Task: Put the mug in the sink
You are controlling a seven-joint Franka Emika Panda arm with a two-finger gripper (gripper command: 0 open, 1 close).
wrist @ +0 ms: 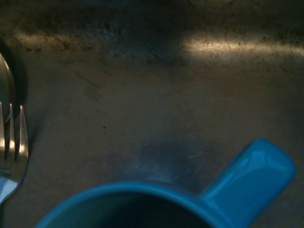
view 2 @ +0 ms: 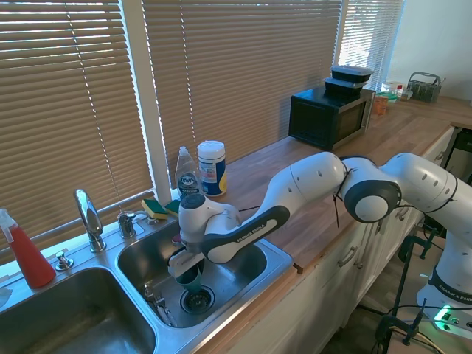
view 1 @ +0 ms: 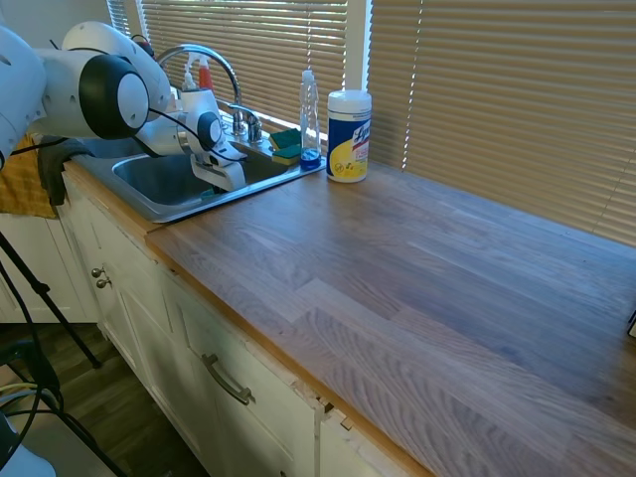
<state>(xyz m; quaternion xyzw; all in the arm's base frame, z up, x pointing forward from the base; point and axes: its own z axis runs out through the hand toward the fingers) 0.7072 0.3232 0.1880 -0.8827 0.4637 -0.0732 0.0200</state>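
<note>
Arm reaches across the counter (view 1: 417, 268) edge and bends down into the right basin of the sink (view 2: 276, 258), wrist pointing straight down. Jaws (view 2: 187, 270) closed on the rim of the mug (view 2: 189, 278), which sits upright low in the basin beside the drain (view 2: 198, 299). Wrist view: mug handle and a fork (wrist: 12, 142) on the basin floor.

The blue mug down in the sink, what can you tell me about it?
The mug is small, glossy teal-blue, ceramic by its look. It stands upright with its mouth open upward, inside the right-hand basin of the steel sink, beside the drain. The gripper is at its rim. Its handle sticks out sideways. A fork lies nearby.
</note>
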